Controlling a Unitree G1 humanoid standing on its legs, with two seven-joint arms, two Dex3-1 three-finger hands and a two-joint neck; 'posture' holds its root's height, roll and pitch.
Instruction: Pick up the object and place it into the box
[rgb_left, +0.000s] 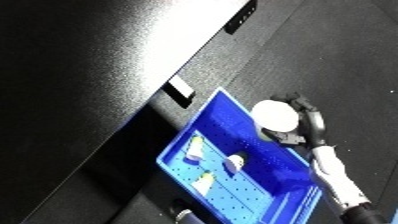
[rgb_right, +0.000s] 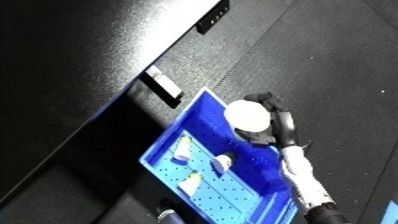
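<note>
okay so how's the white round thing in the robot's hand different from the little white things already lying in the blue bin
The white round object is clearly bigger than the small white items in the bin. It is held in the right hand over the blue bin at its rim, while the small items rest on the bin's floor. It looks rounded and plain; some small items show yellowish or bluish marks. Both are mostly white.

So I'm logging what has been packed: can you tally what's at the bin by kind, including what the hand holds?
Blue bin: 1
Small pale items lying inside the bin: 3
White round object held by the right hand above the bin's edge: 1
Total: 5
</note>
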